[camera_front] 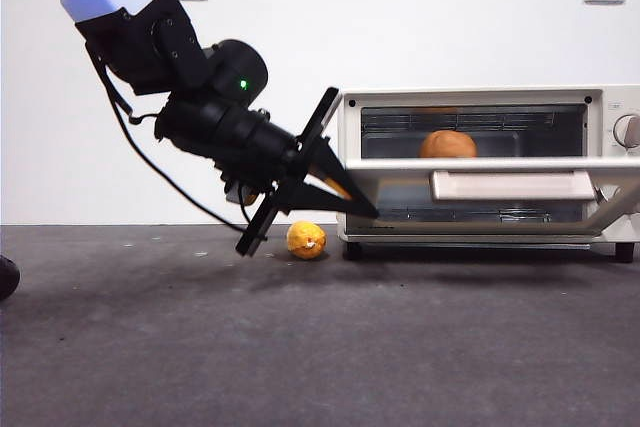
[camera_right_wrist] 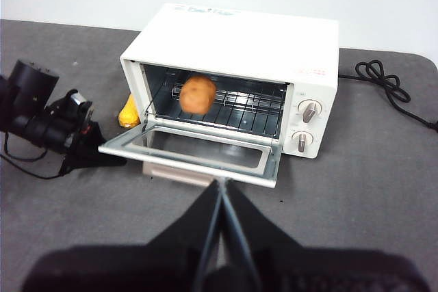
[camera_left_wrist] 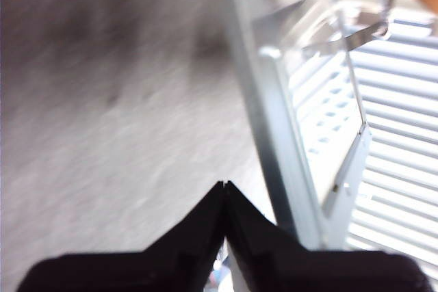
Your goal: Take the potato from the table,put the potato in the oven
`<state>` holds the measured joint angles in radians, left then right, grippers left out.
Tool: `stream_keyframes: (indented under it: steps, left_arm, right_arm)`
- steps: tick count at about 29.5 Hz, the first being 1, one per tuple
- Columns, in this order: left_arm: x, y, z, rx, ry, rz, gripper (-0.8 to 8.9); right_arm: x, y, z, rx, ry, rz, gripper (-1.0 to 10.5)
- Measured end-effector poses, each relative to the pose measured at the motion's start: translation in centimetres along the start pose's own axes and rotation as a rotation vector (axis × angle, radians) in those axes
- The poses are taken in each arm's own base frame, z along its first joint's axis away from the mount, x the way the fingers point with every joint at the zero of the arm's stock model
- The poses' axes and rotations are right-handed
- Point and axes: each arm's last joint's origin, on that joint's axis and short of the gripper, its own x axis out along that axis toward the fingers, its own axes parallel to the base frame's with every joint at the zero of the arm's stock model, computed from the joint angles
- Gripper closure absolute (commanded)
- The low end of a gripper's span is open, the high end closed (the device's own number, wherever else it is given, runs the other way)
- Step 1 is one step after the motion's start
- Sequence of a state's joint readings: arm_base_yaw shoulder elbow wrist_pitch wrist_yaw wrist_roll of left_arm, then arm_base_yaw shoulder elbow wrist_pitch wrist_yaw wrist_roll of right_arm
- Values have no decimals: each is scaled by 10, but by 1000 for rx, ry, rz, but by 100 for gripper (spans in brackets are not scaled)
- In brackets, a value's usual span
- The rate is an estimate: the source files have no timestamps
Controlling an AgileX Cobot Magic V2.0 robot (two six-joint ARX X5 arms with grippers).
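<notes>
The orange-brown potato (camera_front: 447,144) (camera_right_wrist: 198,94) lies on the wire rack inside the cream-white oven (camera_front: 480,97) (camera_right_wrist: 239,32). The oven's glass door (camera_front: 500,165) (camera_right_wrist: 191,148) hangs open, close to level. My left gripper (camera_front: 372,213) (camera_left_wrist: 224,186) is shut with nothing in it, and its tips sit right under the door's left corner. Whether they touch the door I cannot tell. My right gripper (camera_right_wrist: 220,184) is shut and empty, hovering high in front of the oven well back from the door. The dark grey table (camera_front: 300,347) carries all of this.
A small yellow lumpy ball (camera_front: 306,240) (camera_right_wrist: 129,111) rests on the table by the oven's left side, just behind the left arm. A black power cord (camera_right_wrist: 383,80) curls behind the oven on the right. Two knobs (camera_right_wrist: 308,111) sit on the oven's right panel.
</notes>
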<state>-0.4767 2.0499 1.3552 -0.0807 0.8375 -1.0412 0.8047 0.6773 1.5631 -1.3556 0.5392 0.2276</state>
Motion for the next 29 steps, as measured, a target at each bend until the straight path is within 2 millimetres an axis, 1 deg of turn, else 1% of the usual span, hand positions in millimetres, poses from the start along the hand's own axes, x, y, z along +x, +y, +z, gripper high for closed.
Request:
stream_keyframes:
  steps: [5,11,21,25,29]
  left_arm:
    - [-3,-13,5,21,-15,-24,821]
    - [-10,-33,14,63,-45,-66,821]
    - [-34,-65,33,126,-146,-125,821]
    - [-43,-71,39,141,-174,-141,821]
    - [-46,-74,41,147,-168,-152,821]
  right_arm:
    - [0,0,0,0,3,12,958]
    - [0,0,0,0,3,13,958]
    - [0,0,0,0,3,12,958]
    - [0,0,0,1,3,12,954]
    - [0,0,0,1,2,10,945]
